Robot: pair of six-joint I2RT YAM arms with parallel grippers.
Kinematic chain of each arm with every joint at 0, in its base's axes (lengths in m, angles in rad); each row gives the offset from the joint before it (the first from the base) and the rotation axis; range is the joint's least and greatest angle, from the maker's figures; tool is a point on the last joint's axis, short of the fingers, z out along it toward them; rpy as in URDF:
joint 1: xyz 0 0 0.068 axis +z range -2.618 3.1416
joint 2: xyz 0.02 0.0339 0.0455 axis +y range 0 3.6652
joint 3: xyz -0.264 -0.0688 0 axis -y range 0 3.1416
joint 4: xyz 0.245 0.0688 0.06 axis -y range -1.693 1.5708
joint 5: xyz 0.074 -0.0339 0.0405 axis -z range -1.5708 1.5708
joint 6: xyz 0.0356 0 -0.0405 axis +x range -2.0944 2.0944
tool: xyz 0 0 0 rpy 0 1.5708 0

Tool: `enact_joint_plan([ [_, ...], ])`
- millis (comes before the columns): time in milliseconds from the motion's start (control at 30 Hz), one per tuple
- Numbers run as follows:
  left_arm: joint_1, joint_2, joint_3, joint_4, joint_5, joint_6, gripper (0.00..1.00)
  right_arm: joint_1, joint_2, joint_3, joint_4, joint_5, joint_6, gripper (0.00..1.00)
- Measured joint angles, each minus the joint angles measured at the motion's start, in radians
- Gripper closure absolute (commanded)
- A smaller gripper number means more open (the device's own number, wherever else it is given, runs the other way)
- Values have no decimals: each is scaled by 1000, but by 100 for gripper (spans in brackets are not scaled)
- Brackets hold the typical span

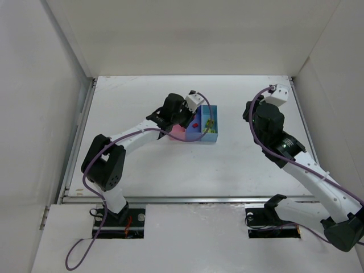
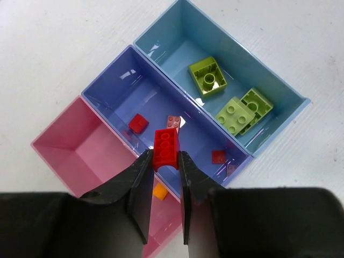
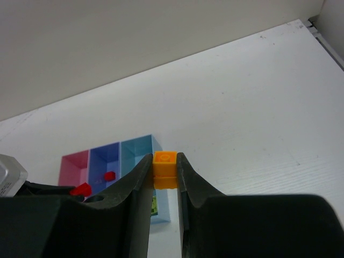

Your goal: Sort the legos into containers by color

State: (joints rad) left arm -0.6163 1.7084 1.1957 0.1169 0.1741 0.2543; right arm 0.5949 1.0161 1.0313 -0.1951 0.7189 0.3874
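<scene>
- The left gripper (image 2: 164, 157) was nearly shut on a red brick (image 2: 165, 146), pinching only its lower end. With so little plastic between the fingers, the brick could likely pivot or slip out.
- It hung about over the wall between the pink bin (image 2: 59, 145) and the medium blue bin (image 2: 107, 88). Let go there, it could strike the wall and tumble either way.
- A small orange brick (image 2: 159, 190) lay in the pink bin under the fingers, so a red brick falling there would be mis-sorted.
- The medium blue bin held three red bricks (image 2: 138, 123) with bare floor between them, room enough for a drop a little farther on.
- The light blue bin (image 2: 177, 43) held three yellow-green bricks (image 2: 207, 76). A hard drop might bounce over the low divider into it.
- The joined bins looked light, so a finger catching a rim could shove the whole row.
- The right gripper (image 3: 164, 161) was clamped on an orange brick (image 3: 164, 171), held high and well apart from the bins.
- Its likely target, the pink bin, sat at the row's far end from it, under the left arm, so moving both arms together risked a clash.
- The table (image 1: 239, 159) lay open right of the bins, while the right gripper sat near the far wall (image 1: 187, 34).
</scene>
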Motion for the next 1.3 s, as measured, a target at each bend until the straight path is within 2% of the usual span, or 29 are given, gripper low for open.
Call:
enact_joint_plan([
  [100, 0, 0, -6, 6, 1, 7, 80, 0, 0, 0, 0, 0, 0, 100],
  [267, 0, 0, -7, 7, 2, 14, 69, 0, 0, 0, 0, 0, 0, 100],
  [333, 0, 0, -7, 7, 2, 16, 59, 0, 0, 0, 0, 0, 0, 100],
  [433, 0, 0, -7, 8, 2, 18, 50, 0, 0, 0, 0, 0, 0, 100],
  [767, 0, 0, 2, -16, 10, 25, 48, -2, 2, 0, -3, -22, -2, 100],
  [900, 0, 11, 93, -100, 68, 40, 47, -27, 21, 31, -14, -129, -3, 100],
  [1100, 0, 9, 303, -190, 228, 63, 42, -157, 102, 141, -8, -459, -15, 100],
  [1300, -2, -14, 332, -237, 266, 92, 42, -332, 230, 167, -130, -645, 6, 100],
])
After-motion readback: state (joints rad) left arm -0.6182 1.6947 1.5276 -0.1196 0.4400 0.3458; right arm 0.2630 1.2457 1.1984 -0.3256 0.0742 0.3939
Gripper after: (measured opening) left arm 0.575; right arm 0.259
